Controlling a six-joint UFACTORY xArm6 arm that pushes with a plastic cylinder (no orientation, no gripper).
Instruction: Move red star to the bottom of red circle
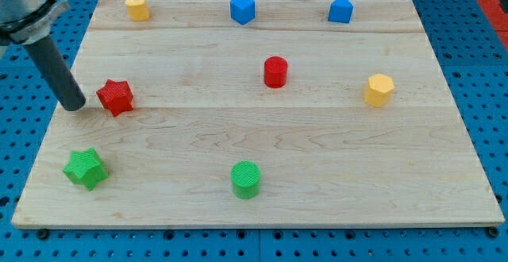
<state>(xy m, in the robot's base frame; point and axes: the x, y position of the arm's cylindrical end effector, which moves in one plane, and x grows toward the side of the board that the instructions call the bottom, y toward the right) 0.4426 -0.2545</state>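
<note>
The red star (116,97) lies on the wooden board at the view's left. The red circle (275,71) stands near the board's middle, well to the right of the star and a little higher in the view. My tip (75,105) rests on the board just left of the red star, a small gap away from it. The dark rod rises from the tip toward the view's top left corner.
A green star (85,169) lies at the bottom left and a green circle (246,179) at the bottom middle. A yellow hexagon (379,90) sits at the right. Along the top are a yellow block (137,6), a blue cube (242,9) and a blue block (340,9).
</note>
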